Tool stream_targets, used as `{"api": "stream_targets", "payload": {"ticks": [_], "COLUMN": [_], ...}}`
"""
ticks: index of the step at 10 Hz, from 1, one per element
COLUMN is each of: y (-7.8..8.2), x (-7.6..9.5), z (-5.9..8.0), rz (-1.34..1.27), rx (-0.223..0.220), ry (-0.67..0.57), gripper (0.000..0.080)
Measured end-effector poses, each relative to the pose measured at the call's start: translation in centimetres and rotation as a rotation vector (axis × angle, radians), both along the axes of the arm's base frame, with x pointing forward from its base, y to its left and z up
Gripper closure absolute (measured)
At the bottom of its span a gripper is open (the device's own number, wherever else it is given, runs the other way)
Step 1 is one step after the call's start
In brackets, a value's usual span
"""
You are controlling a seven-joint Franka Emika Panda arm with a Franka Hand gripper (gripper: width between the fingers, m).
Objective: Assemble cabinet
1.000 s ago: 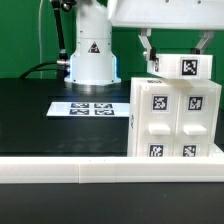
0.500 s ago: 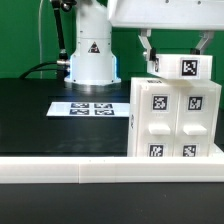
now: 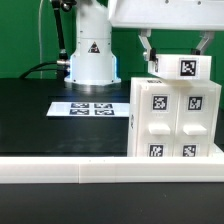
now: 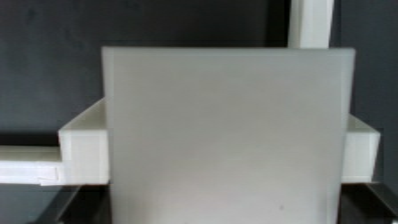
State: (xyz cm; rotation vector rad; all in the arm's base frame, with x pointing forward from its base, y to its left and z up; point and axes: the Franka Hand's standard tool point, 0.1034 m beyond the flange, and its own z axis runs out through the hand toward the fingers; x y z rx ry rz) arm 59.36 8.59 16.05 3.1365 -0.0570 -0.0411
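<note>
Seemingly nothing has moved in the last second: the cabinet [image 3: 175,120] stands at the exterior view's right against the white rail [image 3: 60,170], the gripper [image 3: 177,57] holding a small tagged white block over its top, so progress looks paused.

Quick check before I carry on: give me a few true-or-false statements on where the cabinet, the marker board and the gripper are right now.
1. The large white plastic cabinet stands at the exterior view's right, with its tagged face toward the camera. True.
2. The thin flat white marker board rests on top of the cabinet. False: it lies flat on the black table, to the exterior view's left of the cabinet.
3. The two-finger gripper is above the cabinet. True.
4. The cabinet's facing side shows no tags. False: four square black-and-white tags show there, one on each panel.
</note>
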Motion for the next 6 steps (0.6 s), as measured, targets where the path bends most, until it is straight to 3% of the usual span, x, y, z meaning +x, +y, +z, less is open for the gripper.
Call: {"api": "stream_targets", "payload": {"ticks": [6], "y": [0.84], "x": [-0.05], "z": [-0.07], "rz": [-0.498], "rx": [0.007], "ry": [0.001], "gripper": [0.0236]}}
